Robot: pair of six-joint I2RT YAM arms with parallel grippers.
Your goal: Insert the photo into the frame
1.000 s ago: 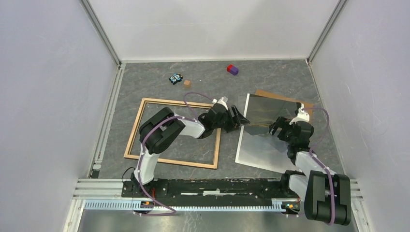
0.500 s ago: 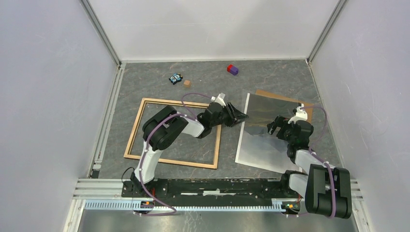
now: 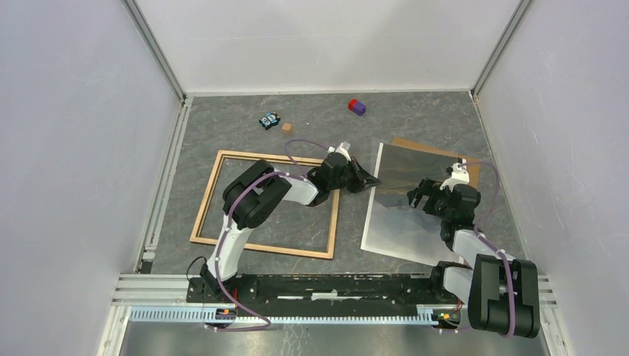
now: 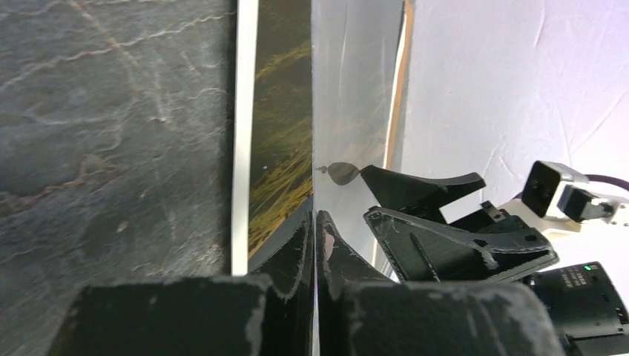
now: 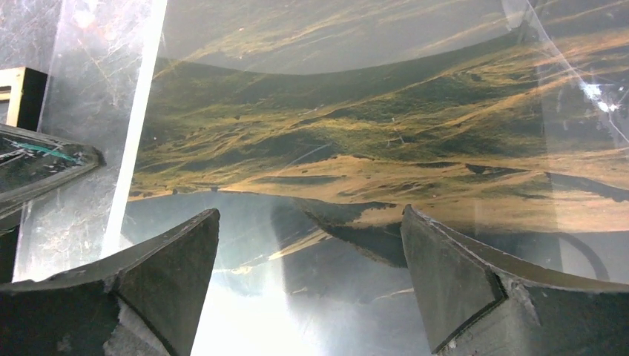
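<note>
While left hand [image 4: 314, 219] pinches clear sheet over photo [image 5: 356, 133]: glossy, golden hills, white border.

Brown board [image 3: 408, 143] mostly hidden beneath the photo [image 3: 393, 230]

1. Photo [image 3: 400, 222]: glossy, with dim golden-brown hills, darker slopes and a thin white border.
2. Frame [image 3: 206, 196]: light wood colour on every rail.
3. Table [image 3: 222, 119]: dark grey, run through with pale marble veins.
4. Backing board [image 3: 415, 144]: plain brown.
5. Block [image 3: 357, 106]: red and purple.
</note>
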